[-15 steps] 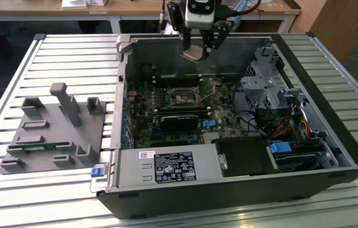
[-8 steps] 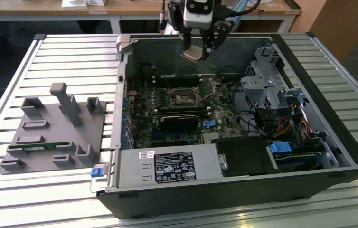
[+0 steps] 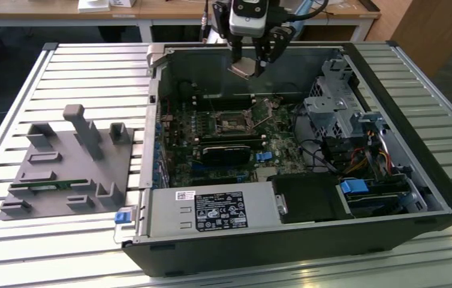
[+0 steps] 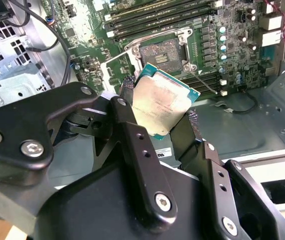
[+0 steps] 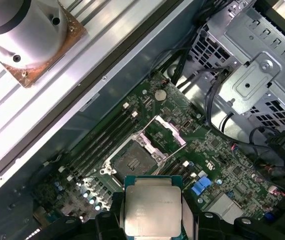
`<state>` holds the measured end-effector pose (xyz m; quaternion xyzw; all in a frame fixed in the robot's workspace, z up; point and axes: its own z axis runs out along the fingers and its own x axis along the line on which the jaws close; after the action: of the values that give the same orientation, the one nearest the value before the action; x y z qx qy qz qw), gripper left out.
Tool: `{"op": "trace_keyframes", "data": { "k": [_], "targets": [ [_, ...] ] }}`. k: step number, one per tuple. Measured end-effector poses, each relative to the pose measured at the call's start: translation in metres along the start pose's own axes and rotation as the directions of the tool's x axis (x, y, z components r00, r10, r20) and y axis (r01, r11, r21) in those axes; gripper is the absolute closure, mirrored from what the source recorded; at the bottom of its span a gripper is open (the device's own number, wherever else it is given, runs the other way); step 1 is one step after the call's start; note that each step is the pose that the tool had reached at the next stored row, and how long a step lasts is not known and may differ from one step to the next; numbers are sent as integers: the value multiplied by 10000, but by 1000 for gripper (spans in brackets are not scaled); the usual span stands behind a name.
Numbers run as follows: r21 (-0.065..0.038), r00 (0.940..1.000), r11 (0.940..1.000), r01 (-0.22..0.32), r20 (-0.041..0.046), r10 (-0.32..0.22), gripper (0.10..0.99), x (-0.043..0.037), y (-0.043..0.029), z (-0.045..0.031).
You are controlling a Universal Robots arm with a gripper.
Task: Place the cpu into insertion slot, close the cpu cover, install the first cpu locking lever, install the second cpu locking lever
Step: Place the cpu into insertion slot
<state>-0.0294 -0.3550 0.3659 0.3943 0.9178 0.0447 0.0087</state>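
Holding the cpu (image 4: 163, 105) tight between our fingers (image 4: 135, 140), we hang well above the bare slot (image 4: 161, 54). We think step one is in hand. The cpu must go in flat and square.

A workshop or lab: an open computer case (image 3: 290, 255) on a slatted aluminium bench (image 3: 18, 84), wooden desks (image 3: 170, 11) behind.

A desk (image 3: 18, 90) of pale aluminium slats spreads across the exterior view, with bright light on its near edge. Behind it stands a second desk (image 3: 170, 11) with a wooden top and white frame, bearing white boxes (image 3: 102, 5). Dark floor (image 3: 50, 35) lies beneath. At the exterior view's right rises what may be a wooden cabinet (image 3: 422, 30).
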Motion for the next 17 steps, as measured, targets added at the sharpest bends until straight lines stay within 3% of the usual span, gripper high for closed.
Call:
{"op": "trace_keyframes", "data": {
  "k": [17],
  "targets": [
    [-16, 9976, 9976, -695, 61, 695, 545, 0, -1, 3]
  ]
}}
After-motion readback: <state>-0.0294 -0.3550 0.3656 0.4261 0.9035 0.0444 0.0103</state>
